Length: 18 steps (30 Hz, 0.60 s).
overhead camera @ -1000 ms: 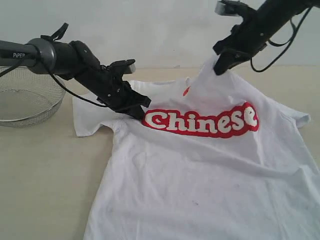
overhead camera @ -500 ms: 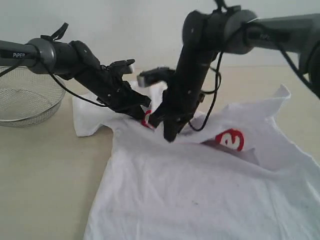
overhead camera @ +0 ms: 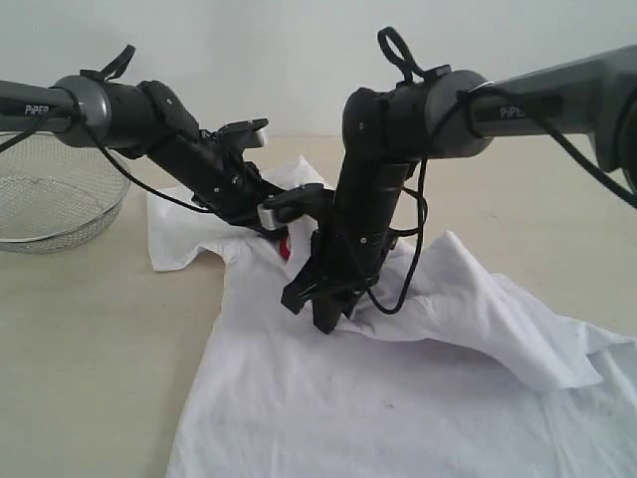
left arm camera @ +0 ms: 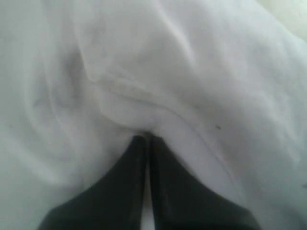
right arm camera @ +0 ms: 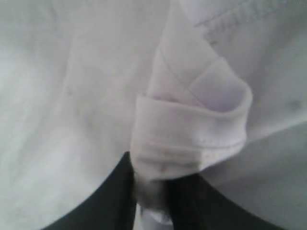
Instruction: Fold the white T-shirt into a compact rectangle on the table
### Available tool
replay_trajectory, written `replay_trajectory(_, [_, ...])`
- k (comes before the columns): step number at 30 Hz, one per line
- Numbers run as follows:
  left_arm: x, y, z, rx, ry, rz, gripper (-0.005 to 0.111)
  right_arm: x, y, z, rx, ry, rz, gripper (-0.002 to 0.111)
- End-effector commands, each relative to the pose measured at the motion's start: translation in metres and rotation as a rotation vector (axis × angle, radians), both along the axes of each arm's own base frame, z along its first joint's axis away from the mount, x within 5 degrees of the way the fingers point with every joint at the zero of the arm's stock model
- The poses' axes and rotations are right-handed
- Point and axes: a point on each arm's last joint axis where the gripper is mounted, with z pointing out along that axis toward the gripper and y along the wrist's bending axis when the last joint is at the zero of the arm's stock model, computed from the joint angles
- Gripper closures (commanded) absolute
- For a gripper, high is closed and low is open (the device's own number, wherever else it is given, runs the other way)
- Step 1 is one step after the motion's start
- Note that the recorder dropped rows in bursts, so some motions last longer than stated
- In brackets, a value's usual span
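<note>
Sweeping the far side of the white T-shirt [overhead camera: 398,398] across, now covering nearly all the red lettering [overhead camera: 287,247]; pinching cloth in left gripper [left arm camera: 146,136] jaws, right gripper jaws opening with cloth between them; laying the first fold.

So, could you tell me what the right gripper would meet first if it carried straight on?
The shirt itself: the right gripper points steeply down, cloth already between its jaws, and the shirt's flat body lies just beneath, over the table. The remaining gap is unclear.

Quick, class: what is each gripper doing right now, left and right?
Left gripper: closed, pinching the white T-shirt.
Right gripper: a fold of it lies between the jaws; whether it is gripped or loose cannot be told.
</note>
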Motion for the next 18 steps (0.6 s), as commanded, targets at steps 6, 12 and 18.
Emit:
replay_trajectory(6, [-0.003,0.003,-0.004,0.024,0.029,-0.021,0.102,0.004,-0.015,0.089,-0.106,-0.250,-0.031,0.053])
replay_trajectory(12, [-0.003,0.003,-0.004,0.024,0.029,-0.021,0.102,0.007,-0.050,0.133,-0.315,-0.446,-0.118,0.053])
replay_trajectory(18, [-0.003,0.003,-0.004,0.024,0.031,-0.023,0.102,0.017,-0.119,0.134,-0.418,-0.356,-0.309,0.073])
